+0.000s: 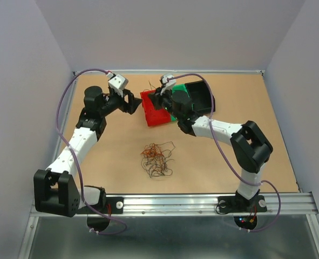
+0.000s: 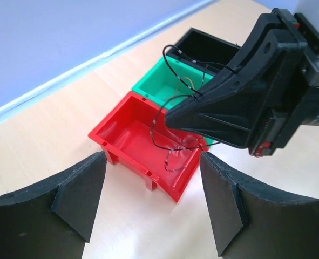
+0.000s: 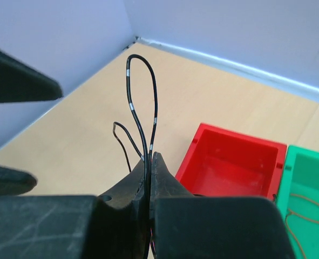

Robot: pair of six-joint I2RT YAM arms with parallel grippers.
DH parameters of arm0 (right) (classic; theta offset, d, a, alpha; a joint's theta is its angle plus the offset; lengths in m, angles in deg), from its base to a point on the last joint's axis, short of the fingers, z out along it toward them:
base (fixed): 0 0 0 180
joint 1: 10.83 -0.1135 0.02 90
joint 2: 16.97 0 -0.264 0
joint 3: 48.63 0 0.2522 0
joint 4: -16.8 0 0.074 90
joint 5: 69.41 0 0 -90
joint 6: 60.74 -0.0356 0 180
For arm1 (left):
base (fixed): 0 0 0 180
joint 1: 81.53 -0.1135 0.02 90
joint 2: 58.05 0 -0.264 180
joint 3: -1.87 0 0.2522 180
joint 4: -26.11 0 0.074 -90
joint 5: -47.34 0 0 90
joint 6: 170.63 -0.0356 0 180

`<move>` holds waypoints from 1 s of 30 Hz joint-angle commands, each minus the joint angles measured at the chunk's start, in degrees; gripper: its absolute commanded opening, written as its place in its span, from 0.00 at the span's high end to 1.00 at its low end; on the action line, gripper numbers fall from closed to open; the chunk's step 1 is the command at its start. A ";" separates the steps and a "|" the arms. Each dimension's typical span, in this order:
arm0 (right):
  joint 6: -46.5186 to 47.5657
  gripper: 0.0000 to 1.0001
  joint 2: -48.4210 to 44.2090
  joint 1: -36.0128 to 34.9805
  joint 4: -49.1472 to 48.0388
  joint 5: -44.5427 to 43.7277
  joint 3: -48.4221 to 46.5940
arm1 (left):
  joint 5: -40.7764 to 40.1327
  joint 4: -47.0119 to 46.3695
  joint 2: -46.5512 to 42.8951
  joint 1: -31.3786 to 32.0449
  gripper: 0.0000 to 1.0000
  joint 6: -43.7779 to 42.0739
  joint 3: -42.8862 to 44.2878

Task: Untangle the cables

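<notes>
The tangle of thin curly cables (image 1: 155, 158), red-orange, brown and black, lies on the table in front of the arms. My right gripper (image 1: 158, 97) is shut on a black wire (image 3: 143, 102) with small grey bands and holds it over the red bin (image 1: 155, 114). In the left wrist view the wire's loops (image 2: 170, 129) hang in the air above the red bin (image 2: 137, 140) below the right gripper (image 2: 172, 116). My left gripper (image 1: 133, 102) is open and empty just left of the red bin. Thin brownish wires (image 3: 305, 208) lie in the green bin (image 3: 305, 178).
The red, green (image 2: 162, 83) and black (image 1: 201, 96) bins stand side by side at the back middle, with the right arm over the green bin. Walls enclose the table at the left, back and right.
</notes>
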 commanded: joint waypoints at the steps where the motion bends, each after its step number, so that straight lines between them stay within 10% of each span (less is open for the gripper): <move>1: 0.47 0.99 3.08 0.00 -2.50 -4.74 -7.83 | -4.12 -7.50 -3.58 -1.00 0.18 4.84 -1.44; 18: -7.26 0.99 17.85 4.93 -2.95 -4.92 -15.32 | -8.00 -7.15 -0.51 -1.62 0.18 4.76 -0.12; 30: -12.97 0.99 26.82 2.64 21.47 -16.16 -27.36 | -8.61 -6.36 1.60 -1.62 0.18 4.14 0.84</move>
